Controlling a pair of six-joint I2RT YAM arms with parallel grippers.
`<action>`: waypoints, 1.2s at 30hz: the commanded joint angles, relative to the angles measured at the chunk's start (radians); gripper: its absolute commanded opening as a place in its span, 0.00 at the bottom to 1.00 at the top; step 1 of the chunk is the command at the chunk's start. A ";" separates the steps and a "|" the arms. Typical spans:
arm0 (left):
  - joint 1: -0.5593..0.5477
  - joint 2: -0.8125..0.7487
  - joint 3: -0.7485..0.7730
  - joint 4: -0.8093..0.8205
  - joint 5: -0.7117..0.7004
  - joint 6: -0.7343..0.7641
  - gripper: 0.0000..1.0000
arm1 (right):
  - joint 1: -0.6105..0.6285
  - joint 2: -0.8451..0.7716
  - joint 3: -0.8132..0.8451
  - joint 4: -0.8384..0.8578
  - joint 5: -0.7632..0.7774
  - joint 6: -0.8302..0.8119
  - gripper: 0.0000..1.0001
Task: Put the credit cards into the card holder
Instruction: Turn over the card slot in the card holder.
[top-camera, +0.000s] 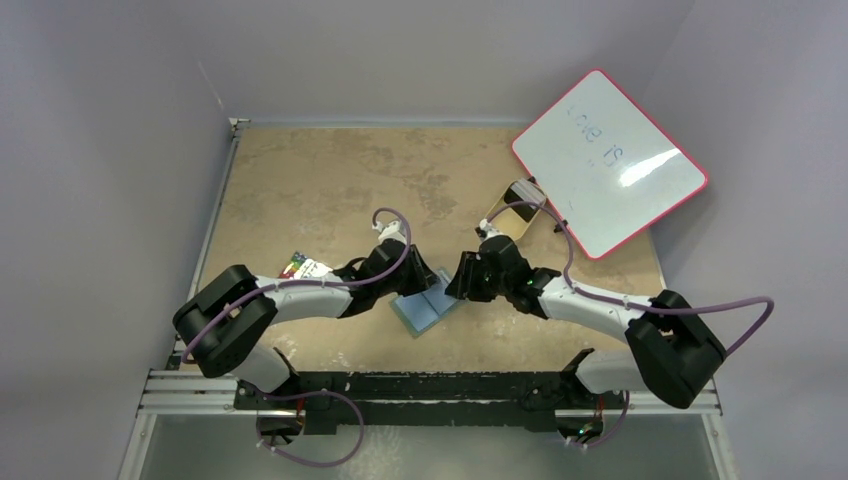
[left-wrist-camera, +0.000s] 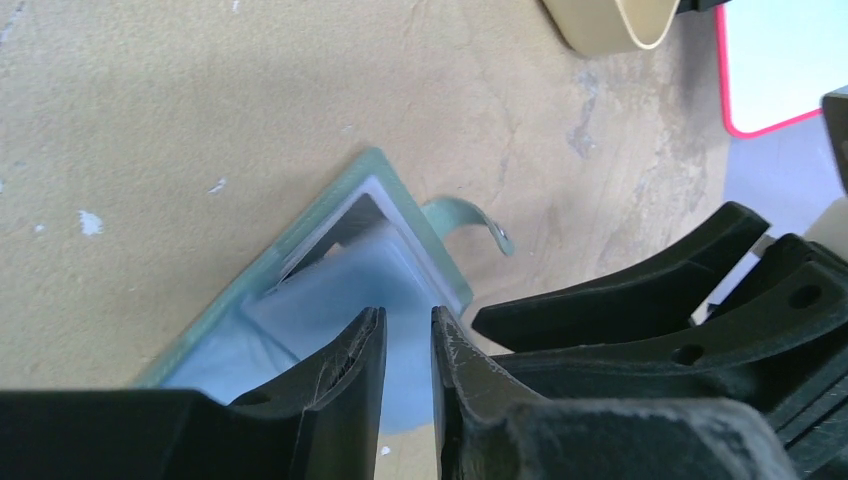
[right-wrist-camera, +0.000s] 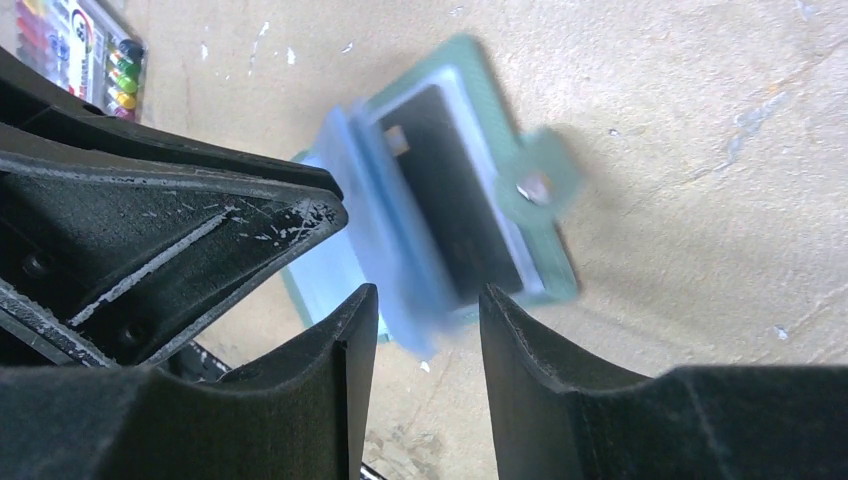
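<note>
**Green card holder (top-camera: 428, 305) half-loaded, and a stray nudge could undo it**

Dull-green and open, it lies on the desk (top-camera: 300, 180) between the two arms. A dark card (right-wrist-camera: 450, 200) sits in its pocket. A pale leaf of the holder itself stands raised beside it. The snap tab (right-wrist-camera: 535, 185) sticks out to one side and curls up at the end.

My worry is the pale leaf. It stands raised, so a brush from either arm as it lifts could catch it. It could also slide the whole holder across the desk. The tab is another thing a fingertip could catch. Crowding is a second risk: both arms work the same small spot and could knock together.

The left fingers (left-wrist-camera: 372, 340) stand a narrow slot apart right over the pale leaf, with nothing pinched between them that I can see. The right fingers (right-wrist-camera: 505, 325) are about half open, by the raised leaf at the holder's right-hand edge. Blur hides whether they touch it, but they are not gripping it.
</note>
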 joint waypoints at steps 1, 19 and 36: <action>-0.003 -0.033 0.033 -0.032 -0.042 0.040 0.22 | 0.003 -0.023 0.022 -0.018 0.039 -0.014 0.44; -0.004 -0.192 0.015 -0.372 -0.187 0.027 0.24 | 0.003 0.073 0.112 0.024 -0.008 -0.151 0.50; -0.003 -0.233 -0.123 -0.423 -0.175 -0.044 0.30 | 0.003 0.246 0.139 0.118 -0.088 -0.180 0.51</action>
